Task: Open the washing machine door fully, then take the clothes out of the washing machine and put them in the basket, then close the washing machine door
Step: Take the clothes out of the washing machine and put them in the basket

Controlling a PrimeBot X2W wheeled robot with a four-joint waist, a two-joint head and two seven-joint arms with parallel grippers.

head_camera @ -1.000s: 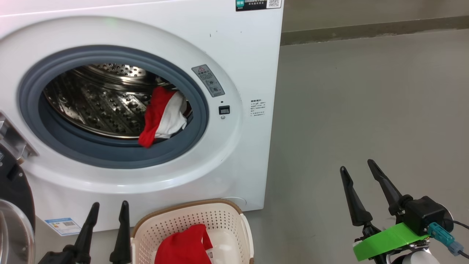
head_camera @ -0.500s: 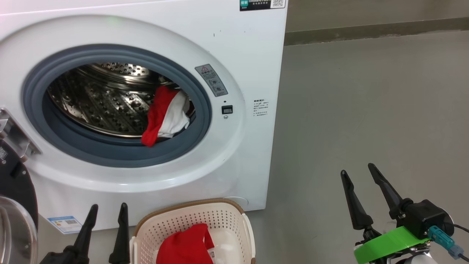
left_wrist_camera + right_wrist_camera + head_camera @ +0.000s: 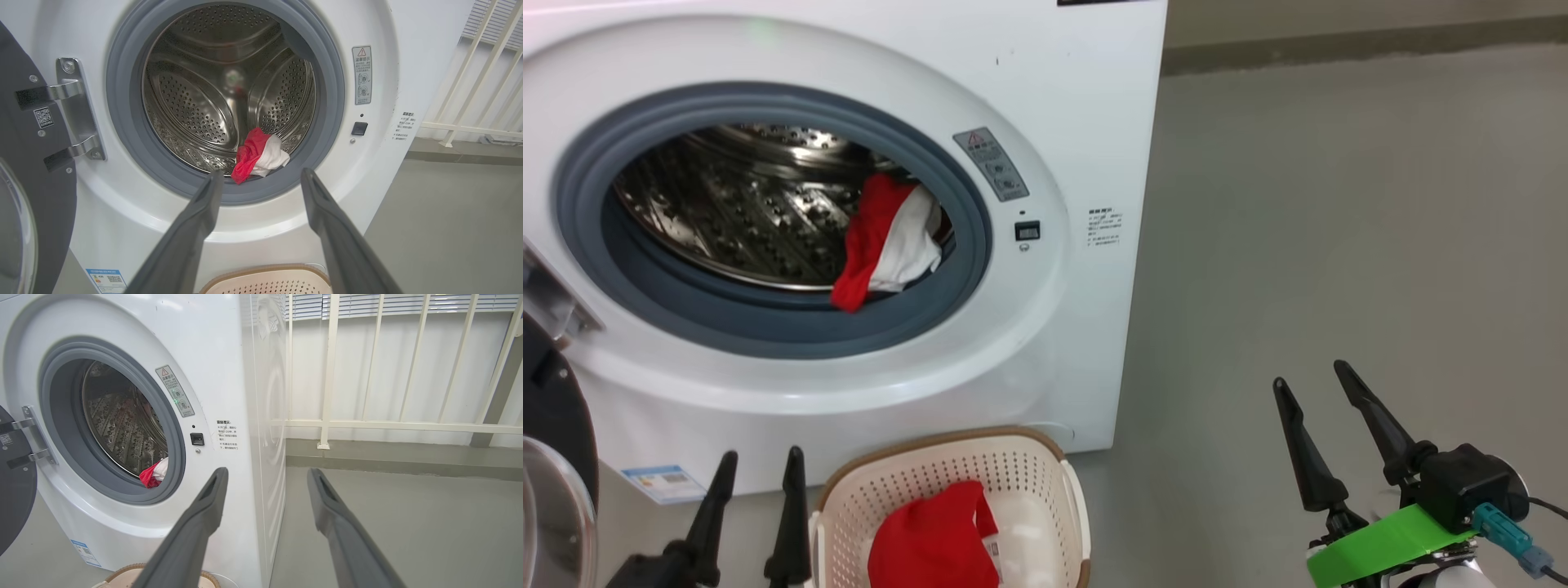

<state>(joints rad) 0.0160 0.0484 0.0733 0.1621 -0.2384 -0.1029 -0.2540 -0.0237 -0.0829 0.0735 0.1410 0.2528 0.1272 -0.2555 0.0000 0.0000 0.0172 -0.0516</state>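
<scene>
The white washing machine point(image 3: 1054, 98) has its door point(image 3: 556, 441) swung open at the left, black rim and glass showing point(image 3: 24, 204). A red and white garment point(image 3: 886, 241) lies at the drum's front right, over the grey ring point(image 3: 259, 155) point(image 3: 153, 475). The cream basket point(image 3: 1013, 469) stands on the floor below the opening, a red garment point(image 3: 935, 539) inside it. My left gripper point(image 3: 760, 461) is open and empty, left of the basket. My right gripper point(image 3: 1311, 380) is open and empty over the floor right of the machine.
Grey floor point(image 3: 1339, 229) stretches right of the machine. A white railing point(image 3: 388, 424) and low kerb point(image 3: 388, 461) run behind. The door's metal hinge point(image 3: 73, 118) sits on the machine's left front.
The head camera has shifted a little, so the machine sits slightly higher in the picture. Both grippers stay open and nearly still; the clothes have not moved.
</scene>
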